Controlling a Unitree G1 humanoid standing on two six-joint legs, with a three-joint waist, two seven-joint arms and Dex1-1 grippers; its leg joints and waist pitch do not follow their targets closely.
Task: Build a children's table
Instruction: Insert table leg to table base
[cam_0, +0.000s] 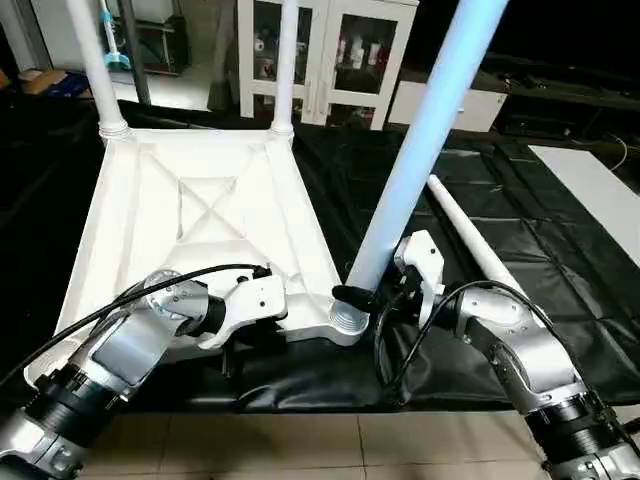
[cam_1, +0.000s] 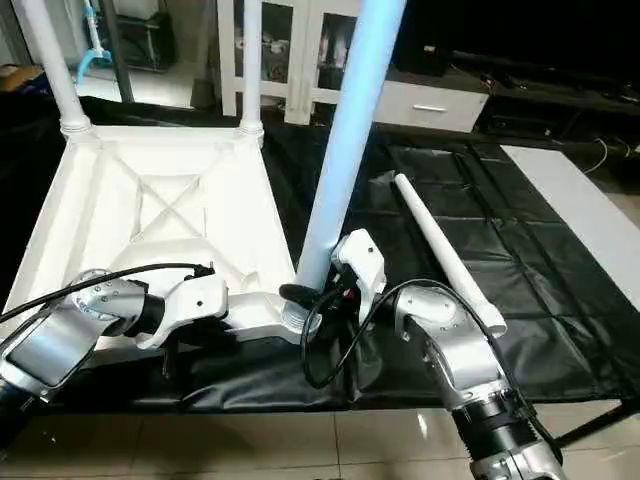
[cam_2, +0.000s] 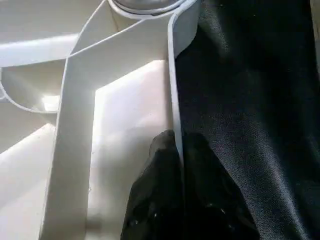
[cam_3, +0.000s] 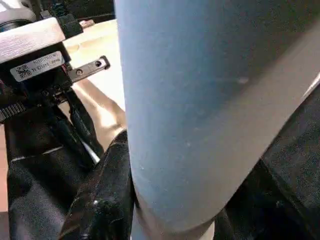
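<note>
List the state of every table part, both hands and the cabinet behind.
Tabletop: upside down on the black cover, ribs up.
Two far legs: standing upright in the far corner sockets.
Third leg: base at the near right socket, leaning, gripped low.
Fourth leg: loose, lying on the black cover.
Left hand: clamped on the tabletop's near rim.
Right hand: shut around the third leg.
Cabinet: doors closed.

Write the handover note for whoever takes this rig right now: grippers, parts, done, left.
Left gripper: shut on the near rim of the tabletop, which lies underside up.
Right gripper: shut on the third leg, standing tilted in the near right socket.
Done: two far legs stand in their sockets.
Left: finish seating the third leg; fit the fourth leg, lying on the black cover.
</note>
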